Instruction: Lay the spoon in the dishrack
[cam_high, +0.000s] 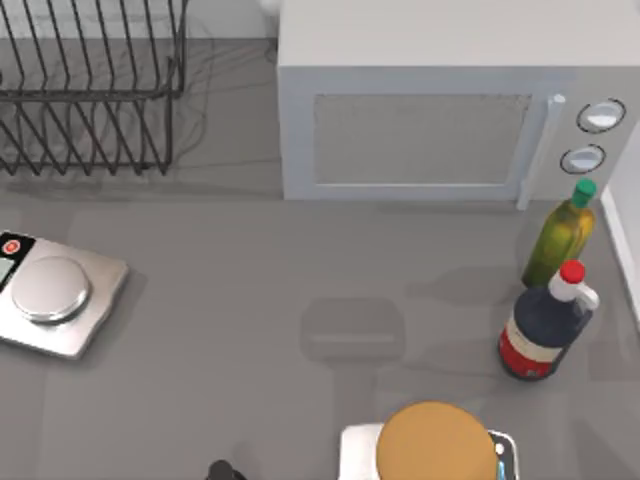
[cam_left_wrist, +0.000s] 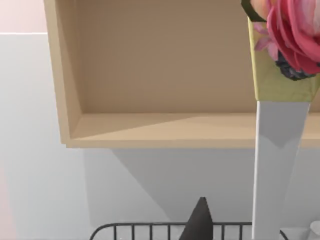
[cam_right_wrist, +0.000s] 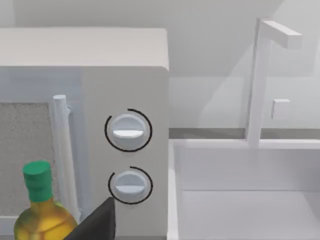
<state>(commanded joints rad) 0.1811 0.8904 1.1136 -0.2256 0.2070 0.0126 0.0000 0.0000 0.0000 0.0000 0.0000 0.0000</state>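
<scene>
1. Dishrack: black wire, slanted tines, standing at the far left corner of the desk. In your left wrist view its top bar runs under a wall-mounted wooden shelf.
2. Spoon: you cannot tell where it lies.
3. Left gripper: 1 dark tip points toward the rack's top bar and the wall behind it. You cannot tell how the jaws stand or whether they hold anything.
4. Right gripper: 1 dark tip faces the microwave's control end. Again, you cannot tell the state of the jaws.
5. Microwave: pale grey, just right of the rack at the back of the desk, door shut, 2 round dials stacked at its right end.
6. Kitchen scale: silver, with a round pan, on the left side of the desk, nearer you than the rack.
7. Green-capped yellow bottle: upright, in front of the microwave's dials.
8. Red-capped dark bottle: upright, just beside item 7 on the near side.
9. Round tan disc: sits on a pale square base at the near edge.
10. White sink with faucet: right of the microwave.
11. Pink flowers: beside the shelf.
</scene>
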